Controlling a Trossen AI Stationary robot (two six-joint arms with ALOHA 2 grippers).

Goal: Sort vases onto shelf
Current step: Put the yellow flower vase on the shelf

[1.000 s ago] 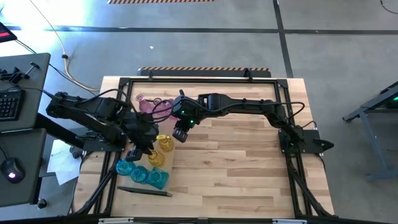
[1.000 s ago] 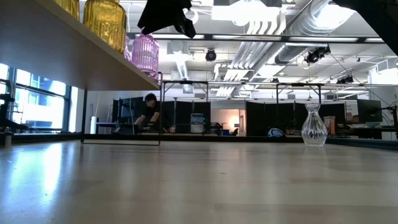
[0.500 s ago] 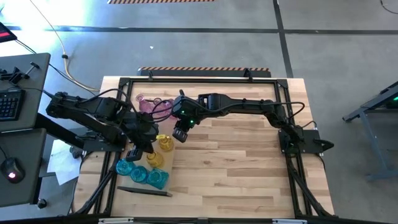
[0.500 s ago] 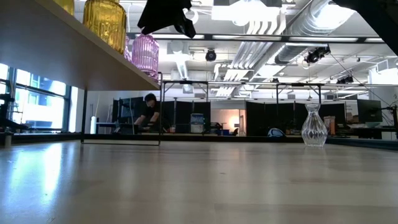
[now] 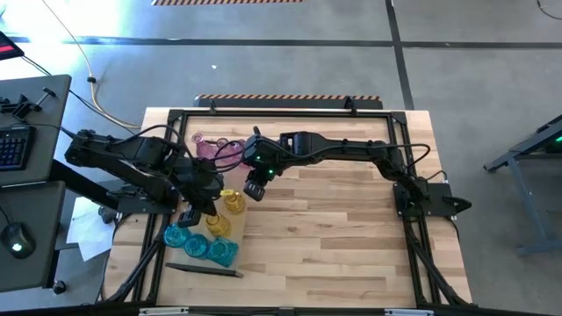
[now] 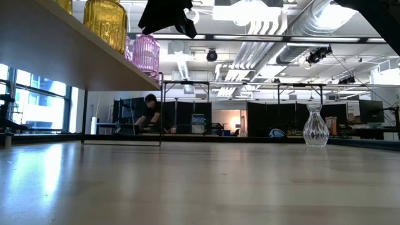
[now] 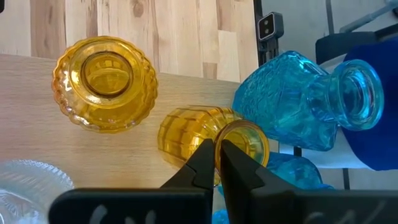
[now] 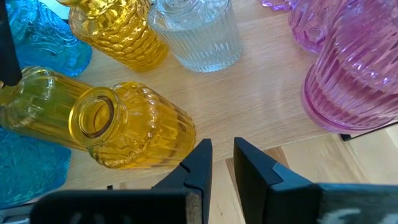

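Two amber vases (image 7: 211, 143) partly hidden

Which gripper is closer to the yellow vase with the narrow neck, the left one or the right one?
Left. The left gripper is shut on the rim of the yellow vase. The right gripper hangs beside the shelf, apart from it.

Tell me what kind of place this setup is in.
Probably a large open robotics lab or industrial workspace. The low view shows exposed ceiling ducts and dark partition screens, with a person at a bench. The high view shows a concrete floor and a keyboard desk beside the table.
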